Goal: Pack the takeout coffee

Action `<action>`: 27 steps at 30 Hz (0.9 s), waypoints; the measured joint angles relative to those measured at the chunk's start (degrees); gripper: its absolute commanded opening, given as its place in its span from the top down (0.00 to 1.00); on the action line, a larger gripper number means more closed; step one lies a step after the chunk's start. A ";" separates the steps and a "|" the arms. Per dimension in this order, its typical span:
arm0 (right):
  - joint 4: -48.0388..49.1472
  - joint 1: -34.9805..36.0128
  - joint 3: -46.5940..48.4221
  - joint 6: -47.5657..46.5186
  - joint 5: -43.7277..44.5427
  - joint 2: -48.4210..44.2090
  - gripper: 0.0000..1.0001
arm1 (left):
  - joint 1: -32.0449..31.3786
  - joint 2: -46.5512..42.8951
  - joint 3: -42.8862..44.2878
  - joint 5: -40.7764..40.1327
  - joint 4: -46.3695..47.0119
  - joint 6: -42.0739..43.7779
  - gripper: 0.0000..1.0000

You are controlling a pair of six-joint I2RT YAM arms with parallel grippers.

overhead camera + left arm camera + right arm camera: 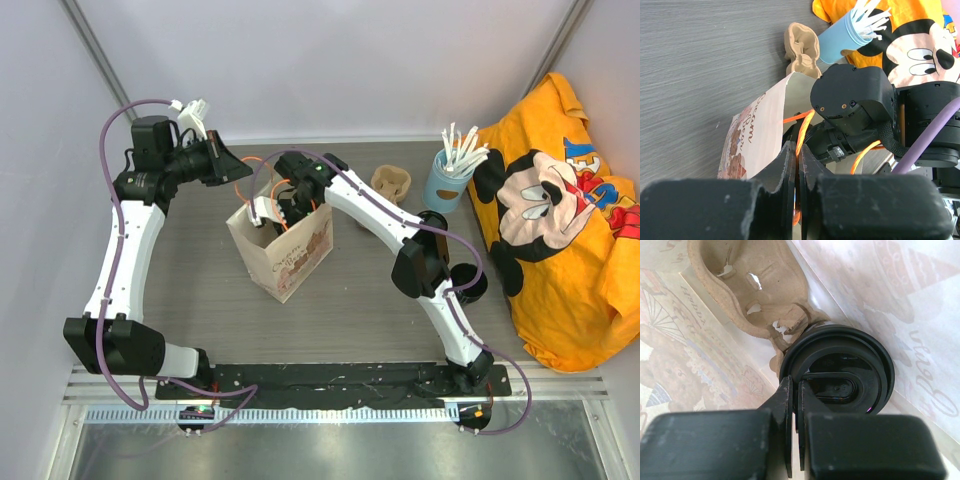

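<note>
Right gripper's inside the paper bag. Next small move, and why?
Probably open the right gripper: it pinches the rim of the small round black cup, which looks seated in the brown cardboard carrier inside the printed paper bag. The left gripper pinches its orange handle.

Takeout coffee (840,337) sits in carrier (735,290) inside bag (920,300).

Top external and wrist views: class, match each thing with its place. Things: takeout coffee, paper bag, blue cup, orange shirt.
Things:
1 takeout coffee
2 paper bag
3 blue cup
4 orange shirt

Places:
A draped over the right edge
B upright in the middle of the table
C inside the bag
D at the back, holding white sticks

Pairs: 1-C; 2-B; 3-D; 4-A
</note>
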 measured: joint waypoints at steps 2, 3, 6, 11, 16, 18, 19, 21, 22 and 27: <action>0.00 0.00 0.00 0.02 0.00 0.00 0.99 | 0.00 0.00 0.00 0.00 0.00 0.00 0.92; 0.00 0.00 0.00 0.02 0.00 0.00 0.99 | 0.00 0.00 0.00 0.00 0.00 0.02 0.92; 0.00 0.00 0.00 0.04 -0.02 0.00 0.99 | 0.00 0.00 0.00 0.00 0.00 0.00 0.92; -0.09 0.00 0.00 0.02 -0.09 0.00 0.99 | 0.00 0.00 0.00 0.00 0.00 0.00 0.92; -0.98 0.00 0.57 -0.04 -0.09 0.11 0.99 | 0.00 0.02 0.04 0.00 -0.02 0.00 0.92; -1.62 0.00 0.76 -0.11 0.09 0.11 0.99 | 0.00 0.13 0.37 0.00 -0.09 0.00 0.92; -1.95 0.00 0.79 -0.17 0.15 0.11 0.99 | 0.00 0.20 0.57 0.00 -0.13 0.02 0.92; -2.60 0.00 0.87 -0.28 0.42 0.11 0.99 | 0.00 0.22 0.90 0.00 -0.15 0.00 0.92; -2.78 0.02 0.92 -0.39 0.57 0.11 0.99 | 0.00 0.22 0.98 0.00 -0.17 0.00 0.92; -3.89 0.37 1.92 -0.66 1.33 0.66 0.99 | 0.00 0.22 1.07 0.00 -0.28 0.00 0.92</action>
